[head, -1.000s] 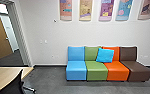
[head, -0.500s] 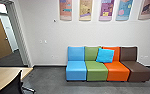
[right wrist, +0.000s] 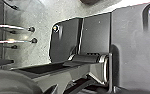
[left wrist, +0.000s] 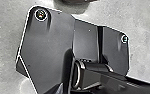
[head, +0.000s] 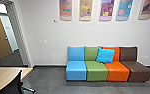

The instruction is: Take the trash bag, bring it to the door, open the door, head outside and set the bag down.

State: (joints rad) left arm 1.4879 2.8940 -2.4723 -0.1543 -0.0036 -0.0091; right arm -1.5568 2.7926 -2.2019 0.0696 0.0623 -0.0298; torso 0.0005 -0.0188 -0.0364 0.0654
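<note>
Blue cushion (head: 105,55), seats (head: 76,71) same vs prev; L/R hands: can't tell open/closed.

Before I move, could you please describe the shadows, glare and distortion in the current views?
Head view: soft shadow beneath the multicolored seats; door frame leans, probably lens distortion. Left wrist view: bright rim along the robot's dark plate. Right wrist view: glare on the caster-tipped chrome legs.

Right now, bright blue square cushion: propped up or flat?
Propped up: the cushion leans against the green backrest and the orange backrest.
</note>
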